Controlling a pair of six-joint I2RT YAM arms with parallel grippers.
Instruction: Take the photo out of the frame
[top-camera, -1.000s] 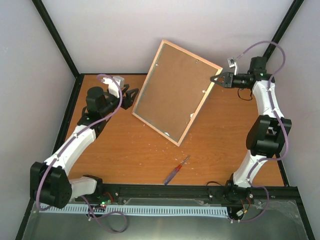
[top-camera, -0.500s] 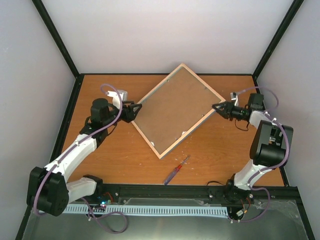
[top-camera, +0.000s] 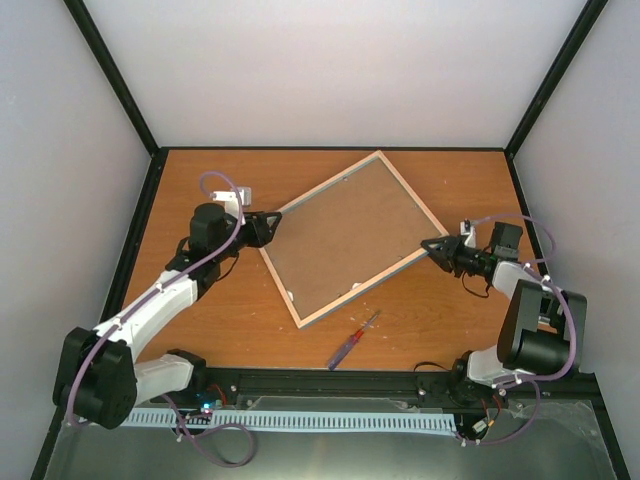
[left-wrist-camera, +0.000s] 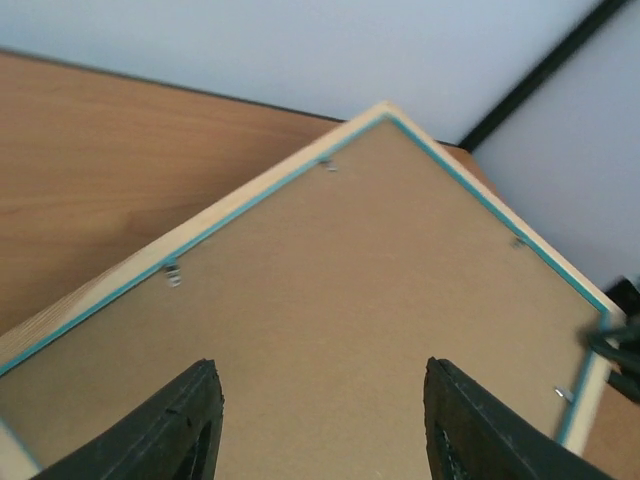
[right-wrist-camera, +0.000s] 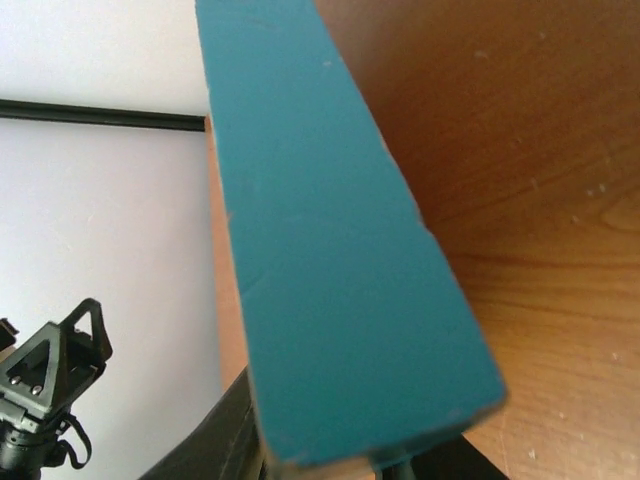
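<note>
Across the table (top-camera: 200, 190), the frame (top-camera: 412, 192) had come down from its raised tilt but was still tilted, back-up, right gripper (top-camera: 432, 243) pinching its right corner, left gripper (top-camera: 272, 222) spread at its left corner, the photo probably still sealed beneath the backing board (top-camera: 350, 235).

Frame (top-camera: 345, 235) sits mid-table (top-camera: 430, 310), turned so its corners point left, right, far and near, with the backing board (left-wrist-camera: 380, 300) facing up. My left gripper (top-camera: 272, 220) is at the frame's left corner, fingers spread apart over the board. My right gripper (top-camera: 428, 244) is on the opposite, right corner, pinched onto the frame's edge. Screwdriver (top-camera: 353, 340) lies on the table in front of the frame's near-right edge, apart from it, between frame and my arm bases. The frame doesn't lie fully flat.
</note>
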